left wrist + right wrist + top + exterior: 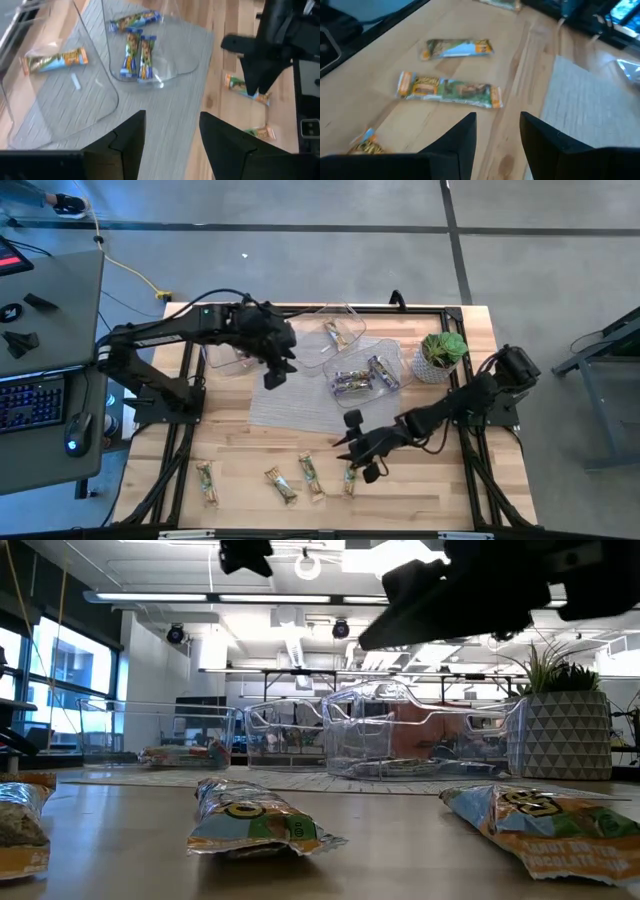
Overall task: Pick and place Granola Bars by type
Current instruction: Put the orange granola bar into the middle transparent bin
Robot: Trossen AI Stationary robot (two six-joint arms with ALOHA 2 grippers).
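Several green-tan granola bars lie flat on the wood near the table's near edge (207,482), (280,485), (313,476), (350,478). The right wrist view shows two of them (449,89) in full, (457,48). My right gripper (360,448) (495,135) hovers open above the rightmost of these bars and touches nothing. My left gripper (277,372) (172,140) hangs open over the grey mat (290,405), next to the tubs. Purple bars lie in one clear tub (362,377) (135,55). A green-tan bar lies in another tub (335,332) (55,59).
Three clear plastic tubs (235,352), (340,340), (370,370) stand on and beside the grey mat at the table's far half. A potted plant (440,355) (560,735) stands to their right. A desk with a keyboard (30,400) sits beyond the left edge. Bare wood shows between the mat and the bars.
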